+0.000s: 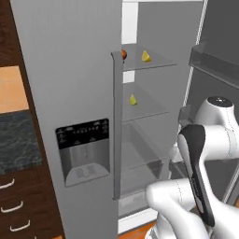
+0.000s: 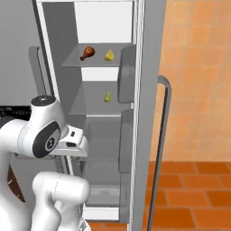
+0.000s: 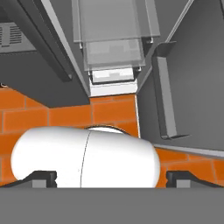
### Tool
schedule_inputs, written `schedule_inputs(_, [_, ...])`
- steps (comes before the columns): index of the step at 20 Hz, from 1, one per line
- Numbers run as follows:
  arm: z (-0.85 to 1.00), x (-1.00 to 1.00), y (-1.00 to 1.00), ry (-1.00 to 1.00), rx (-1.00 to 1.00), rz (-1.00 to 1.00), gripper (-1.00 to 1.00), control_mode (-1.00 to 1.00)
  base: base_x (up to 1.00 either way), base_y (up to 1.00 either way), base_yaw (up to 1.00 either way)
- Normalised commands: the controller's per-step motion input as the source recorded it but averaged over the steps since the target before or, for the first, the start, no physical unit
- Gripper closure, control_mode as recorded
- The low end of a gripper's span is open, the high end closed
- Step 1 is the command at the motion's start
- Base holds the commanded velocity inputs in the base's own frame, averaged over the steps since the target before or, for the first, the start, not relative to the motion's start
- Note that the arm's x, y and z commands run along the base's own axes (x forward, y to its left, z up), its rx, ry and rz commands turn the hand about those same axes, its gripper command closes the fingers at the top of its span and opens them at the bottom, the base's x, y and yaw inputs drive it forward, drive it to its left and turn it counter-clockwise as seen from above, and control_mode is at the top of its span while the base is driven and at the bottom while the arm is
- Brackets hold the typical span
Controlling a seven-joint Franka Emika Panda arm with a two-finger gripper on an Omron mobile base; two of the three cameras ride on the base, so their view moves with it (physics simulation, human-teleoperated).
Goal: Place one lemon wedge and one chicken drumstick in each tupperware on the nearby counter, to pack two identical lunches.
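Observation:
The fridge stands open. On its top glass shelf lie a brown chicken drumstick and a yellow lemon wedge. One shelf lower lies a second lemon wedge. From the left, the wedges show and the drumstick peeks past the door edge. My gripper is open and holds nothing. It points down at the orange floor in front of the fridge, well below the food. A stretch of the counter lies at far left. The tupperware is out of view.
The closed fridge door with its dispenser panel is to the left. The open door with a curved handle and bins stands on the right. Lower glass shelves and a drawer sit in the fridge. Drawers are under the counter.

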Motion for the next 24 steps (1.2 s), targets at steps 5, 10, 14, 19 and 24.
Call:
schedule_inputs(5, [0.0, 0.0, 0.0, 0.0, 0.0, 0.0, -1.0, 1.0, 0.05, 0.0, 0.23])
schedule_inputs(10, [0.0, 0.0, 0.0, 0.0, 0.0, 0.0, -1.0, 1.0, 0.07, 0.0, 0.17])
schedule_inputs(14, [0.0, 0.0, 0.0, 0.0, 0.0, 0.0, -1.0, 1.0, 0.01, 0.0, 0.17])
schedule_inputs(19, [0.0, 0.0, 0.0, 0.0, 0.0, 0.0, -1.0, -1.0, 0.0, 0.0, 0.06])
schedule_inputs(24, [0.51, 0.02, 0.0, -0.23, -0.01, 0.04, -1.0, -1.0, 0.0, 0.0, 0.0])
